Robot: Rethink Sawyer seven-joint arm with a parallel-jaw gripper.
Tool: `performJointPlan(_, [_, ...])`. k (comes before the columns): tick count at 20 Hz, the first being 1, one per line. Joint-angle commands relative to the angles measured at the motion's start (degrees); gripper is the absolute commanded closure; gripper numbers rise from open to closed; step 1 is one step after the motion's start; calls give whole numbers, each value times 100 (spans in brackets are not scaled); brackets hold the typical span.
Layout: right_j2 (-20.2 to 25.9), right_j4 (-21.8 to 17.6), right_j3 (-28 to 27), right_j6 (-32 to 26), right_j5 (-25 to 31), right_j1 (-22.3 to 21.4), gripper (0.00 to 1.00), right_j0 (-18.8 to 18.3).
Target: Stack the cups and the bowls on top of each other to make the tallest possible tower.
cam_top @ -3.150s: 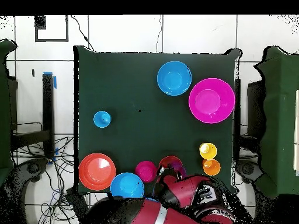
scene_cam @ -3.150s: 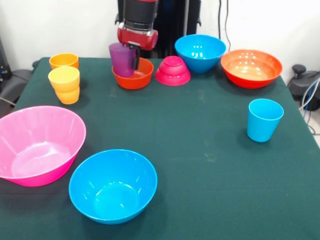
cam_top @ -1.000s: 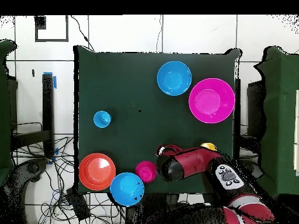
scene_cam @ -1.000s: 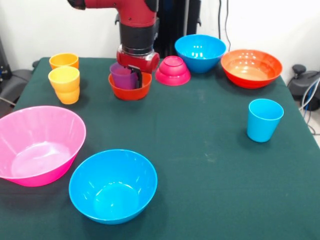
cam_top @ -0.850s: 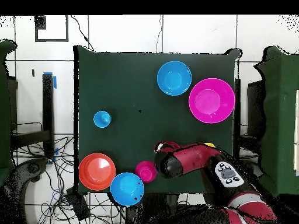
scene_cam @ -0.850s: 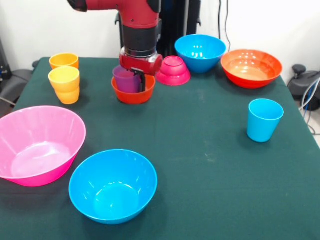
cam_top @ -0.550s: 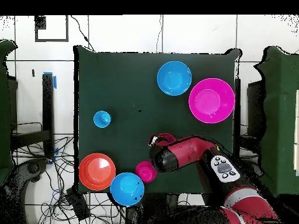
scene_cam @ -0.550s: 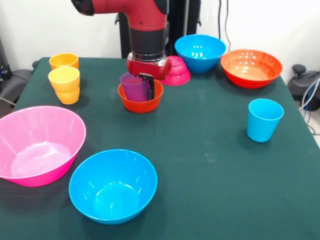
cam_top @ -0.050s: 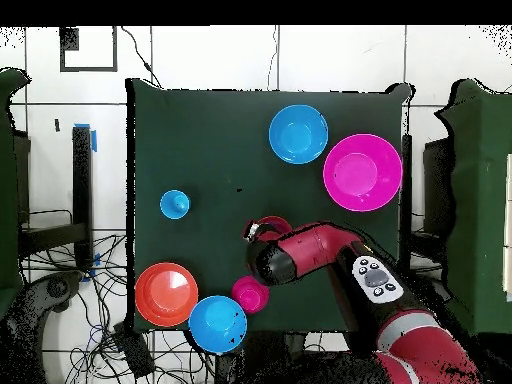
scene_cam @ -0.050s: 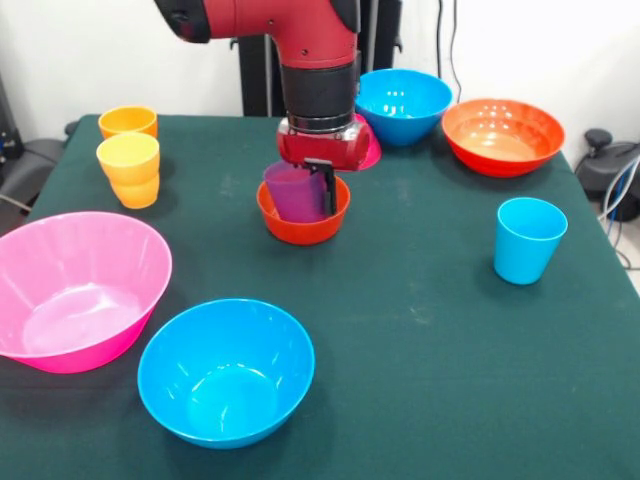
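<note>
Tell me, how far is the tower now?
Done: the purple cup sits inside the small orange-red bowl. In hand: the end effector grips that cup. Left: the other bowls and cups, like the light blue cup, stand unstacked on the table.

Open green table (scene_cam @ -0.050s: 400, 340) right of the blue bowl (scene_cam @ -0.050s: 226, 371); only the light blue cup (scene_cam @ -0.050s: 528, 240) interrupts it.
</note>
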Motion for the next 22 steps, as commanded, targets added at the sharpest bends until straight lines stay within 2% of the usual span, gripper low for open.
performJointPlan(1, [-577,-678,-871,-64,-245,790,100,638])
performJointPlan(4, [-1531,-718,-1257,726,-571,1510,100,1273])
performJointPlan(5, [-1660,-672,-1291,765,-655,1569,100,1376])
performJointPlan(13, [-1672,-261,-1167,236,-662,1368,100,1339])
performJointPlan(22, [-1841,-40,-1157,231,-788,1382,100,1496])
